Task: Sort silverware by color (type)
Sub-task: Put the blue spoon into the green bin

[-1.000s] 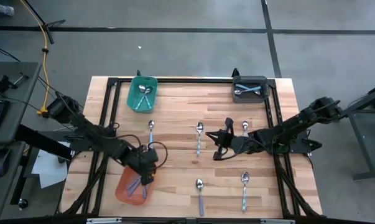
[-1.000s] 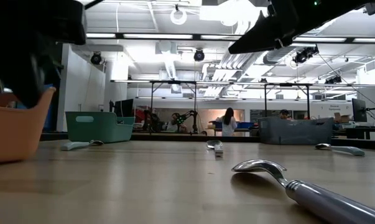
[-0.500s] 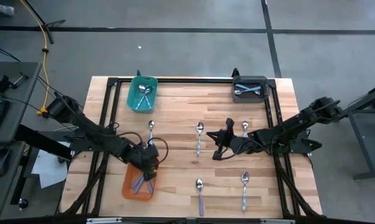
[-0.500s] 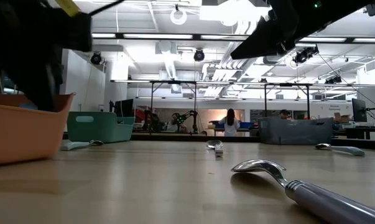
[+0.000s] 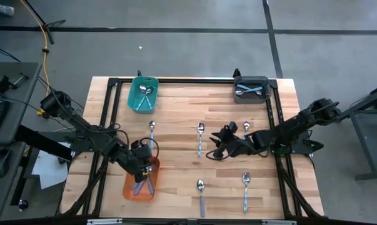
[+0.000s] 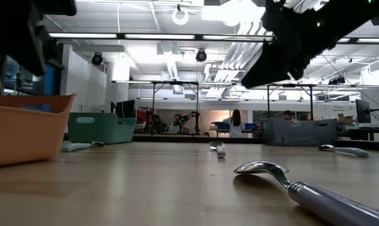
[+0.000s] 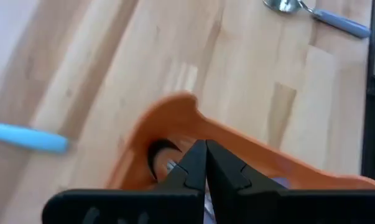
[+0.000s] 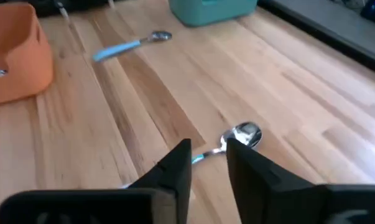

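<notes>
The left claw (image 5: 142,170), closed and empty, hangs over the orange bin (image 5: 128,190) near the bench's front-left corner. The right claw (image 8: 207,157), slightly open, hovers above a blue spoon (image 8: 236,137) mid-bench; next it must lower and grip

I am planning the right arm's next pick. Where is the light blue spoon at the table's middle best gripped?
Take the light blue spoon by its thin handle, from straight above, fingers across it: it lies flat, and the rounded bowl would likely slip. The open right gripper hovers nearby.
</notes>
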`<state>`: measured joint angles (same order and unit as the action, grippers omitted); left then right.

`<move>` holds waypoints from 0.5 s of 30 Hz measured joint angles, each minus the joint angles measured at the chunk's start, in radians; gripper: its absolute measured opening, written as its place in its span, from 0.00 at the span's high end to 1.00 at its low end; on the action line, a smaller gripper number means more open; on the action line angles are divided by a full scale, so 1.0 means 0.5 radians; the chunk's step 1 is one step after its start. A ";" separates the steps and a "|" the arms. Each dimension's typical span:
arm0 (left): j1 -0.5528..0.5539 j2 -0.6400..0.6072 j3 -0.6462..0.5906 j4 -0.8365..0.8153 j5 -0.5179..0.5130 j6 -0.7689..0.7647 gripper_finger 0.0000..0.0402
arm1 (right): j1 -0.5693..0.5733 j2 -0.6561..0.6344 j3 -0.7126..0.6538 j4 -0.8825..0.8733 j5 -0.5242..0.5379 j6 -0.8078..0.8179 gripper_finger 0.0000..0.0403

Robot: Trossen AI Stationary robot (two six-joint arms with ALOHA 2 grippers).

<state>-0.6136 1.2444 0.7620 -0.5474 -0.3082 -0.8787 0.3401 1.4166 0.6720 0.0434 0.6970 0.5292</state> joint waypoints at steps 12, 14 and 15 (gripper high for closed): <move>0.357 -0.015 -0.106 0.514 0.157 0.677 1.00 | -0.107 0.237 0.001 0.013 -0.138 0.511 0.59; 0.422 -0.021 -0.230 0.790 0.238 0.749 1.00 | -0.140 0.249 0.002 0.034 -0.178 0.552 0.55; 0.449 -0.021 -0.294 0.952 0.247 0.780 1.00 | -0.157 0.250 0.002 0.036 -0.192 0.554 0.54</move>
<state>-0.3889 1.2339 0.6148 -0.0713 -0.1844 -0.4888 0.2616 1.5417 0.6727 0.0615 0.6009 0.8064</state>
